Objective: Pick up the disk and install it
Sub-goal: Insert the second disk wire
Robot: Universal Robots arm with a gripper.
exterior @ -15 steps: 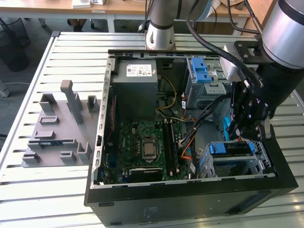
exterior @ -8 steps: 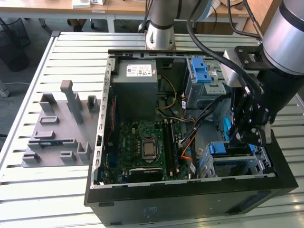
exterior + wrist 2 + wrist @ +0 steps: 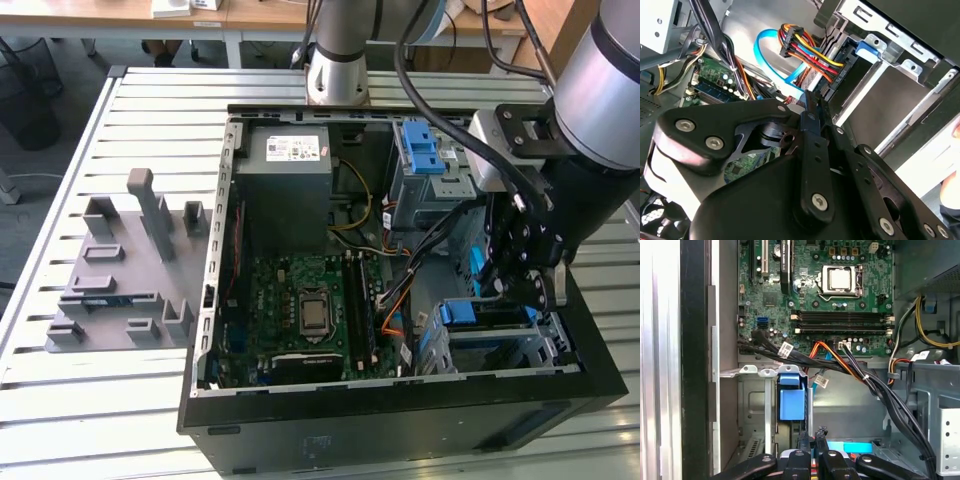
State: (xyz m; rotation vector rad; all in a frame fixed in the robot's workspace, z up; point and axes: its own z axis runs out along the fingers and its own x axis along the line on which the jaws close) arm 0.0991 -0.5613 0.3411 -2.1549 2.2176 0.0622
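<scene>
While the arm reaches down into the open computer case [image 3: 400, 425], the claw [image 3: 525, 290] hangs at about four o'clock in the exterior view, low over the drive cage [image 3: 545, 340] in the case's corner on the exterior view's right. Whether the claw is clenched or released, I cannot tell, and I cannot tell if it grips anything.

The disk [image 3: 877, 95] sits in that cage. In the second wrist view its flat silver side faces out, with the blue carrier frame [image 3: 866, 47] along one edge. A black connector [image 3: 839, 75] with red, yellow and orange wires [image 3: 807, 57] meets its end. The claw's tip [image 3: 812, 102] is just beside this connector, and a light blue data cable [image 3: 765, 47] loops close by. I cannot tell whether the tip touches the connector.

In the first wrist view the claw [image 3: 811, 434] lies near a blue plastic tab [image 3: 791, 402] on the cage wall, and black cables [image 3: 875, 385] run across the cage toward the motherboard [image 3: 815, 290].

In the exterior view the motherboard [image 3: 300, 300] lies at about nine o'clock from the claw's cage. The grey power-supply box [image 3: 283, 165] stands at eleven o'clock inside the case, and a second cage with a blue latch [image 3: 425, 150] is at one o'clock. The case rests on a slatted metal counter [image 3: 150, 95]. A grey fixture block [image 3: 130, 270] lies on the counter at nine o'clock, well apart from the claw.
</scene>
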